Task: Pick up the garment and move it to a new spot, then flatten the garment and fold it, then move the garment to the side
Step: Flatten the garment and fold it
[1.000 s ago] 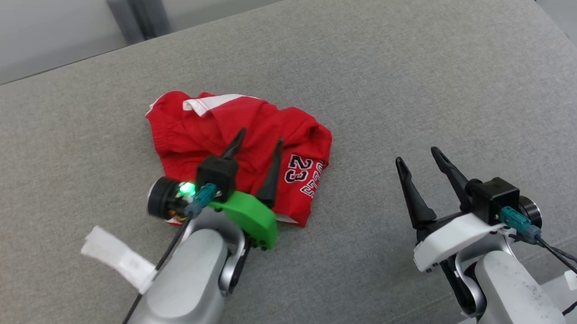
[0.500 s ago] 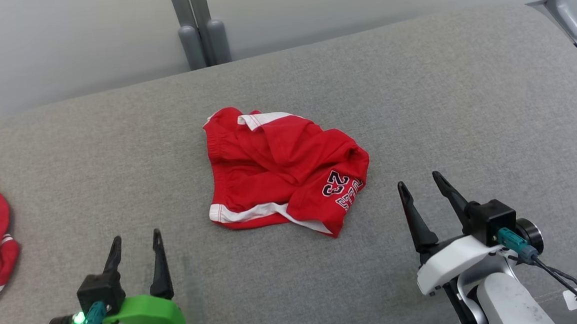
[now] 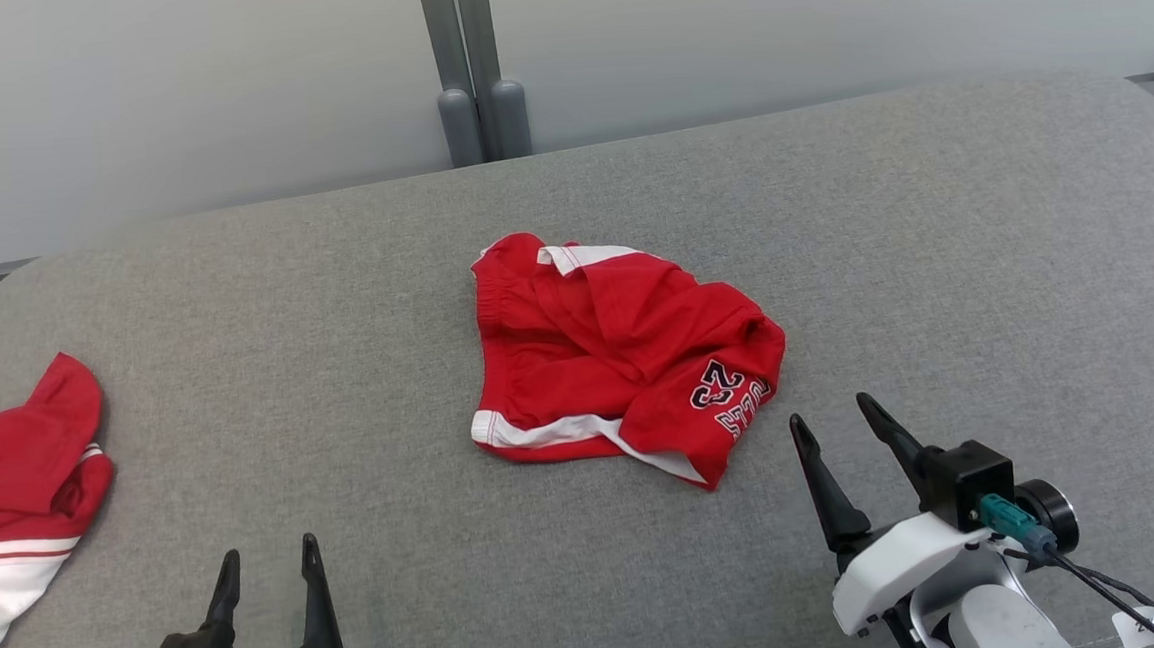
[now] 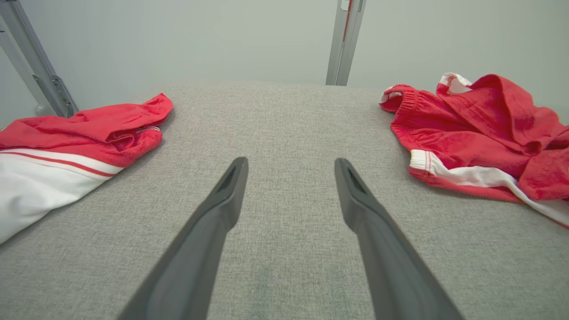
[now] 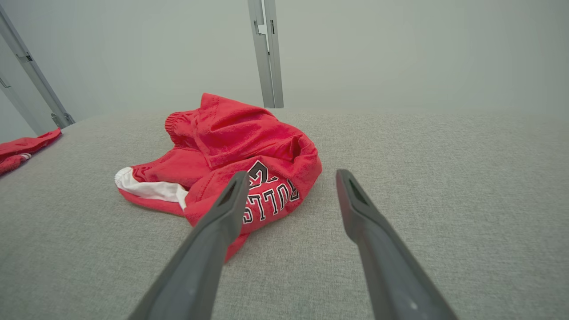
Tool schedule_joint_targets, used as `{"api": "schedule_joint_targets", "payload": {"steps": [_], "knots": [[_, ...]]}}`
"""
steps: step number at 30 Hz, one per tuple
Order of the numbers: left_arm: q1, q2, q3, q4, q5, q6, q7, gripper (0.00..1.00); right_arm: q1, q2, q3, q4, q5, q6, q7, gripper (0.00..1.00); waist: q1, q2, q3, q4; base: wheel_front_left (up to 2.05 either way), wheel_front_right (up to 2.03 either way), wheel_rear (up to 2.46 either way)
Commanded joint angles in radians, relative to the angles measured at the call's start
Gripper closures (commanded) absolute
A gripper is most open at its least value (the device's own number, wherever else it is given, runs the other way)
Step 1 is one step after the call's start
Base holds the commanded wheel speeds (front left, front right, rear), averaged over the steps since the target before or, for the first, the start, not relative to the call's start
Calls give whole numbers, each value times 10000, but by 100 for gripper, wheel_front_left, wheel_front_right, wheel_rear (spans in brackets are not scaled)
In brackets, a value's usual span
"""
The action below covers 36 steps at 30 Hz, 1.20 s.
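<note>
The garment (image 3: 619, 351) is a pair of red shorts with white trim and a "23" print, lying crumpled in the middle of the grey padded surface (image 3: 336, 309). It also appears at the right of the left wrist view (image 4: 480, 133) and ahead-left in the right wrist view (image 5: 231, 142). My left gripper (image 3: 268, 549) stands open at the lower left, well clear of the shorts, its fingers (image 4: 222, 209) over bare fabric. My right gripper (image 3: 829, 409) is open just right of the printed corner, with its left finger (image 5: 218, 222) in front of the print. Neither holds anything.
A second red and white garment (image 3: 15, 479) lies at the surface's left edge (image 4: 66, 142). A grey metal post (image 3: 469, 70) stands behind the far edge against a pale wall. Bare grey surface stretches right of the shorts and between the two garments.
My left gripper has drawn back from above the shorts to the lower left. The camera has shifted, bringing the second garment into view. The shorts lie in the same heap.
</note>
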Motion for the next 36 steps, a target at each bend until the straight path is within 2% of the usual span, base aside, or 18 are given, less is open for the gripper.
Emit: {"api": "schedule_joint_targets", "payload": {"steps": [1,8,15,22,27,28,29,30,31,32,36], "knots": [[-93,1,-42,36,-1,-55,6,0,14,-16,52,16,-16,-13,-2,0,1,0,48,-16,0,0,0],[-814,5,-543,157,-324,-29,6,0,-651,-14,1026,105,-254,-13,-2,0,1,0,700,2,0,0,0],[-1334,9,-1134,275,-611,2,6,0,-1827,-19,2143,973,-1056,-13,-2,0,1,0,1300,504,0,0,0],[-1431,8,-1305,389,-837,86,6,0,-2507,-25,1975,2766,-2023,-13,-2,0,1,0,1495,899,0,0,0],[-1466,9,-1352,350,-923,168,6,0,-2625,-16,1623,3196,-2374,-13,-4,0,1,0,1559,946,0,0,0],[-1479,8,-1361,343,-933,184,6,0,-2645,-16,1579,3248,-2438,-13,-2,4,1,0,1572,939,0,0,0],[-1493,7,-1372,339,-962,202,6,0,-2672,-16,1537,3292,-2480,-13,-4,29,1,0,1586,929,0,0,0],[-1496,7,-1382,345,-989,208,6,0,-2697,-16,1506,3342,-2500,-13,-2,40,1,0,1600,920,0,0,0],[-1500,9,-1393,360,-1005,218,6,0,-2721,-19,1469,3416,-2525,-13,-2,75,1,0,1618,910,0,0,0],[-1511,9,-1410,385,-1014,214,6,0,-2738,-20,1458,3483,-2562,-13,-2,98,1,0,1631,906,0,0,0],[-1582,9,-1484,497,-1106,184,6,0,-2842,-17,1387,3589,-2399,-13,-2,100,1,0,1670,916,0,0,0]]}}
